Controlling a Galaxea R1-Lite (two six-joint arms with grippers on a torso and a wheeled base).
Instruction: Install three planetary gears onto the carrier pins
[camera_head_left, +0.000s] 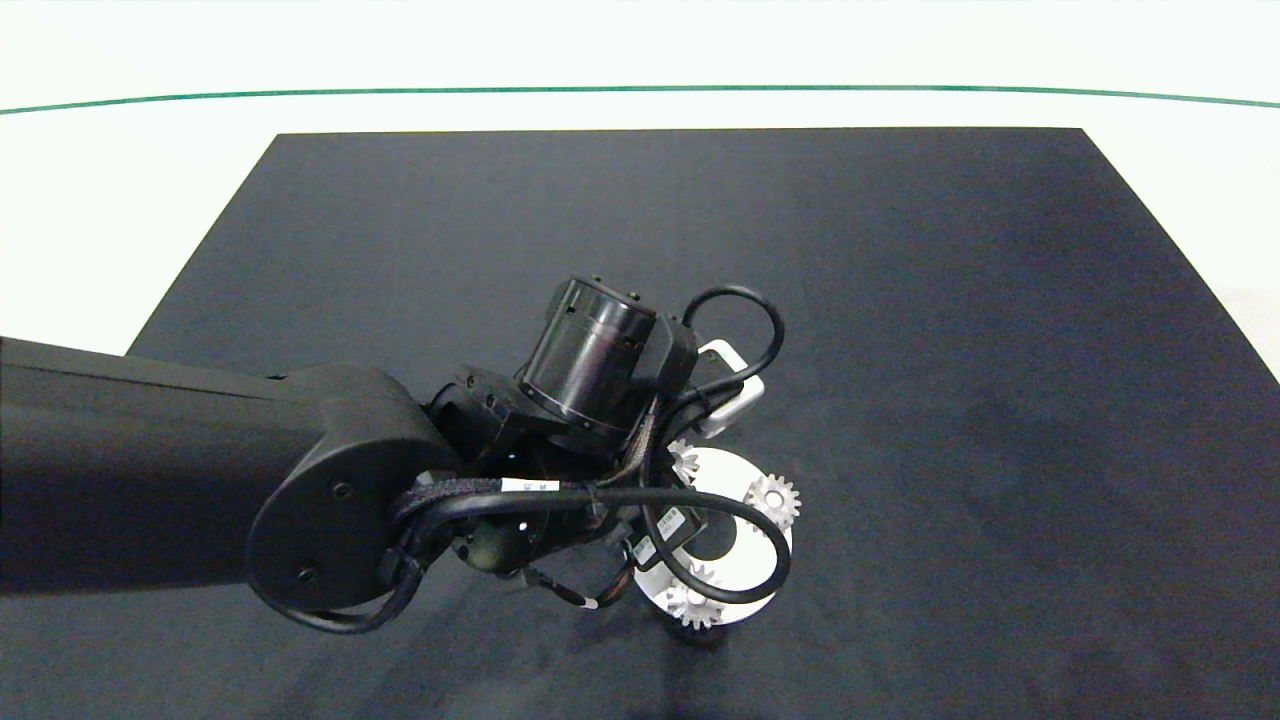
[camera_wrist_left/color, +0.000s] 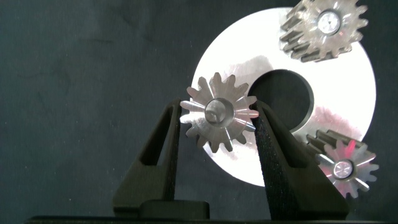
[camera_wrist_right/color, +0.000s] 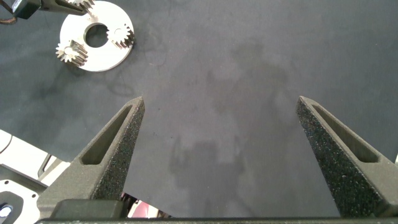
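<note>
Third gear going onto its pin

Two planetary gears (camera_wrist_left/color: 323, 25) (camera_wrist_left/color: 343, 165) already sit on the white disc (camera_wrist_left/color: 348, 93) on the table (camera_head_left: 900, 300). We hold the third gear (camera_wrist_left/color: 219, 112) in the left gripper (camera_wrist_left/color: 217, 124), jaws closed on its teeth, at the disc's edge; its pin is hidden. Next, we judge: seat, then release. The right gripper (camera_wrist_right/color: 221, 118) waits well apart, jaws wide.

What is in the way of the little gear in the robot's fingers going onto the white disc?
Nothing visible. The left gripper holds the third gear at the white disc's edge. The other two gears sit apart. The pin under it is hidden.
</note>
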